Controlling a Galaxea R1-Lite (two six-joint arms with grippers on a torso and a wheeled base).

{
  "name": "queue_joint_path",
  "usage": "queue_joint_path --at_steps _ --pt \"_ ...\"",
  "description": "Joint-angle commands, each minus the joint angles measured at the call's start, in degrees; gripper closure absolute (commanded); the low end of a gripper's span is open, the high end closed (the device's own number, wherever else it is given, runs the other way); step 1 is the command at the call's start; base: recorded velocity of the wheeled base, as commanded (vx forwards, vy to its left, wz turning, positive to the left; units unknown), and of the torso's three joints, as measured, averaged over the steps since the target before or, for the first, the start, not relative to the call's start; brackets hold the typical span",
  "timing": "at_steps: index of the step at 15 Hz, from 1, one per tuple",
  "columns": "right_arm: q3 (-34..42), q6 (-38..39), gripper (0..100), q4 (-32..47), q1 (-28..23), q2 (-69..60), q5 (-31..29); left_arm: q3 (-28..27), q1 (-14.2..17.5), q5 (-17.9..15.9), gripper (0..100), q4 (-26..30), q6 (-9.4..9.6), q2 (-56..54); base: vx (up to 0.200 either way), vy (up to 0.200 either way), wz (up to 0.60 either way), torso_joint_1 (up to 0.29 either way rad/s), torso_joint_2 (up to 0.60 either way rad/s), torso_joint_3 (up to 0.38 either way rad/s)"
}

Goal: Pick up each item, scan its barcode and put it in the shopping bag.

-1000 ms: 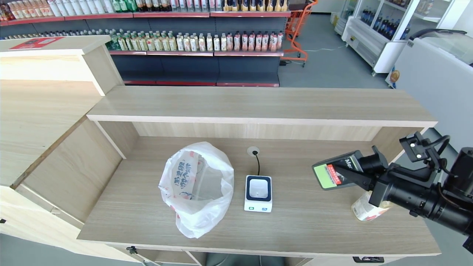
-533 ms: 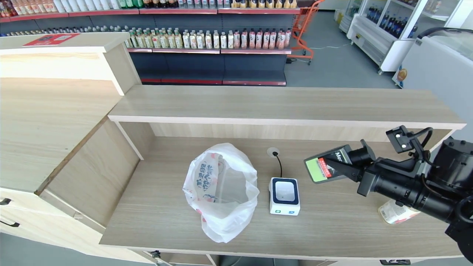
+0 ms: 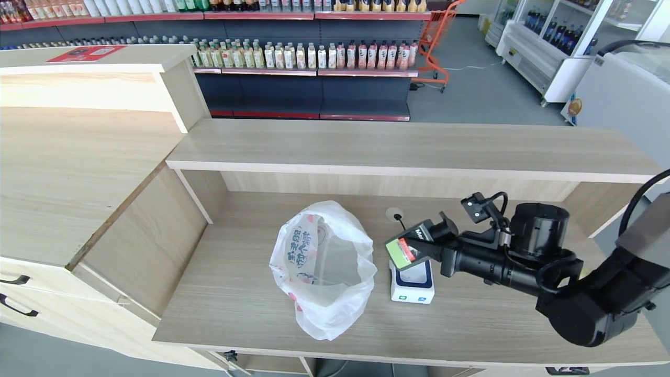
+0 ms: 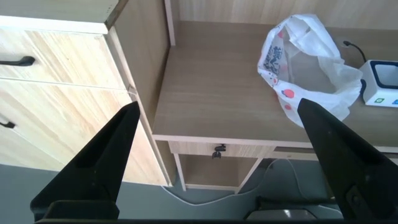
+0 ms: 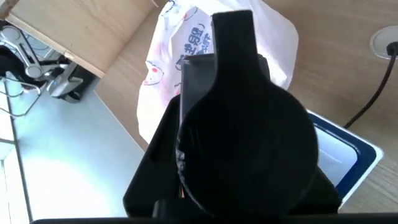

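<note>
one box (image 3: 402,251) is gripped by the right gripper (image 3: 419,243) above the scanner (image 3: 413,289); bagging is judged outstanding. the bag (image 3: 301,256) appears empty; the left gripper (image 4: 214,162) is spread apart.

The bench (image 3: 471,319) is a pale wood-grain worktop set low, with a side wall on the left and a raised ledge (image 3: 398,149) running along its far edge. A white plastic shopping bag (image 3: 324,267) with red and dark print stands slumped near the middle, its mouth open upward. Just to the bag's right, the white scanner (image 3: 412,285) with a dark blue frame lies flat on the surface. A black cable (image 3: 402,224) leads from the scanner's far side to a round grommet (image 3: 394,213) in the worktop near the back wall.
</note>
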Motion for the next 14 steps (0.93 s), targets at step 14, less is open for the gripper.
queue_joint_path --at_steps 14 --pt "-32.09 -30.1 100 13.41 9.96 27.91 -0.28 0.01 0.04 0.03 0 -0.01 -0.01 -0.02 0.0 0.0 0.0 0.0 0.0 0.0"
